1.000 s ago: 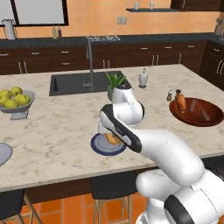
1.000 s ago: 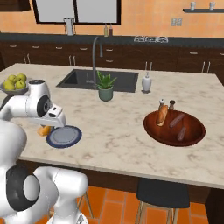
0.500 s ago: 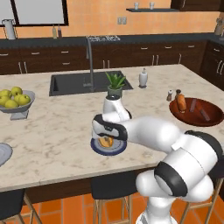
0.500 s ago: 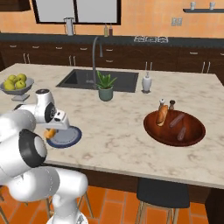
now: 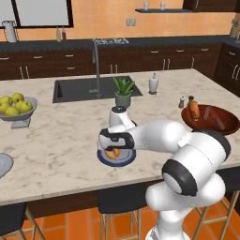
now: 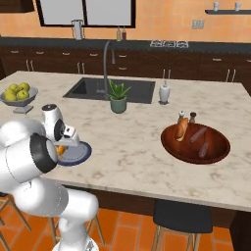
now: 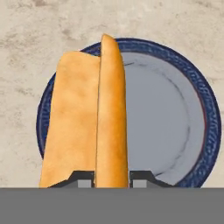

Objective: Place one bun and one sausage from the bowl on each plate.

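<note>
Bun (image 7: 92,118), long and orange-yellow with a browner crust along one ridge, is pinched between the jaws of the gripper (image 7: 112,178), whose two small dark tips press against its lower end. It hangs directly over the dark blue plate (image 7: 175,131), a flat round dish with a smooth greyer centre and a faintly patterned blue rim; whether the bun touches the plate cannot be told. In the left base view the bun (image 5: 112,153) shows as a small orange shape under the hand, above the blue plate (image 5: 123,160), near the front edge of the island.

The counter (image 5: 61,140) is pale, veined marble-like stone. Well to the right sits the bowl (image 6: 215,147), wide, shallow and glossy reddish-brown wood. Inside it a second bun (image 6: 182,129) leans against the far wall, and two sausages (image 6: 201,139), short dark reddish-brown cylinders, lie beside it. Two small shakers (image 6: 187,116) stand just behind the bowl's rim.

A light grey plate (image 5: 3,164) lies at the left edge of the counter. A grey pedestal bowl (image 5: 16,115) holds round yellow-green fruits. A potted spiky green plant (image 5: 123,92) stands beside the dark recessed sink (image 5: 79,89), with a white soap bottle (image 5: 153,83) nearby
</note>
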You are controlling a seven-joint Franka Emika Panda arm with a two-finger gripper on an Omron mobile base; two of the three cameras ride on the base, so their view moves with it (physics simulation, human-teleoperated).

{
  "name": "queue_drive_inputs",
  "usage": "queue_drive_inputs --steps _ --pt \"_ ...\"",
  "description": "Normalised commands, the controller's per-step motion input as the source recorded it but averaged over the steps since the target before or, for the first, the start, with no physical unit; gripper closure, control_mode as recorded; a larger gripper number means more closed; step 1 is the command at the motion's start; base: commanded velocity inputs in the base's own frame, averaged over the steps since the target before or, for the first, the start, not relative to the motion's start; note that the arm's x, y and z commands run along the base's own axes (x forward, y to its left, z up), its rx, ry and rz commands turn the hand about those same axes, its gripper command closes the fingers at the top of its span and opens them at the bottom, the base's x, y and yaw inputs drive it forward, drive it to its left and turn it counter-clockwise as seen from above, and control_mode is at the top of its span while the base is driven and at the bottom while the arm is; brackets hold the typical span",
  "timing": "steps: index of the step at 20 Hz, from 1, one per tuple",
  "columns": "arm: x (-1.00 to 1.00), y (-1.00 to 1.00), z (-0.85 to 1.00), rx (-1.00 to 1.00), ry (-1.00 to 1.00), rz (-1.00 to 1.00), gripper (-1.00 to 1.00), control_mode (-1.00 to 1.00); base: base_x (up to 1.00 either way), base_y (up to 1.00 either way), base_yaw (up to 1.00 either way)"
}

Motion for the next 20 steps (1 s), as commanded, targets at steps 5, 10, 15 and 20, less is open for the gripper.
queue_drive_inputs --steps 5,10,15,20 --pt "0.04 0.00 -0.07 0.00 -0.02 0.00 -1.00 -1.00 0.00 0.00 0.00" --pt "0.00 0.00 0.10 0.00 0.00 -0.01 -1.00 -1.00 0.00 0.00 0.00" --pt "-0.67 -0.13 0.68 0.00 -0.02 -0.06 -1.00 -1.00 0.00 0.00 0.00" --pt "-1.00 -0.70 1.00 0.04 -0.09 0.00 -1.00 -1.00 0.00 0.00 0.00"
